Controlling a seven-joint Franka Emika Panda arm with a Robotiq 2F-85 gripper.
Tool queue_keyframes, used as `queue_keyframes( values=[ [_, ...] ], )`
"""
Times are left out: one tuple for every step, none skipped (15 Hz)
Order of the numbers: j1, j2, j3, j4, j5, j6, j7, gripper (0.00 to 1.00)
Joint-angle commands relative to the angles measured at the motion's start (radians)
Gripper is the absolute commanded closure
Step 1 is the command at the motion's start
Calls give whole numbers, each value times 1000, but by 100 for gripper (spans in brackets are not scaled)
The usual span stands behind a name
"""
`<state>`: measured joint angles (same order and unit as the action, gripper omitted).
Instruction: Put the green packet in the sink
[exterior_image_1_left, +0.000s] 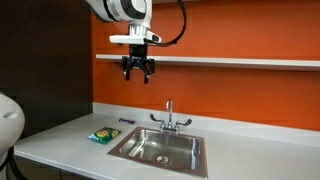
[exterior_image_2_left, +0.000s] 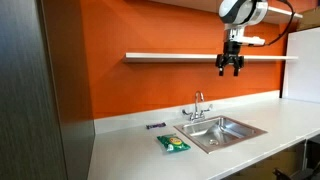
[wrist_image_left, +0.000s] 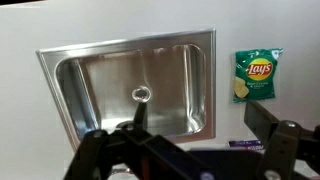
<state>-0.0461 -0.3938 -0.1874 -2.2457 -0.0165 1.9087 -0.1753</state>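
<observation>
The black two-finger pincer (exterior_image_1_left: 139, 70) hangs high in open air, level with the long white wall shelf (exterior_image_1_left: 230, 62), its jaws spread wide and holding nothing. In the wrist view its fingers (wrist_image_left: 110, 150) are blurred and cut off by the lower edge, and they cover the nearest strip of the white countertop (wrist_image_left: 20, 120). Well below it lies the stainless-steel rectangular sink (exterior_image_1_left: 125, 150), whose basin shows only bare metal and a round drain (wrist_image_left: 141, 94). The chrome faucet (exterior_image_1_left: 169, 115) stands upright at the sink's back rim. The green Lay's crisp packet (exterior_image_1_left: 101, 136) lies flat on the counter just beside the sink's rim, apart from it, with open counter around it. A small dark object (exterior_image_1_left: 126, 122), too small to identify, lies near the orange wall (exterior_image_1_left: 230, 100).
</observation>
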Motion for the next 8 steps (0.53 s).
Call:
queue_keyframes(
  values=[
    [-17,2,15,3,7,-3,-6,0],
    [-17,2,15,3,7,-3,-6,0],
    [-17,2,15,3,7,-3,-6,0],
    [-17,2,15,3,7,-3,-6,0],
    [-17,4,15,1,6,-1,-6,0],
    [-13,8,16,0,7,0,-12,0],
    [-9,13,20,-3,7,-1,-17,0],
    [-3,17,27,-9,5,0,-22,0]
  ],
)
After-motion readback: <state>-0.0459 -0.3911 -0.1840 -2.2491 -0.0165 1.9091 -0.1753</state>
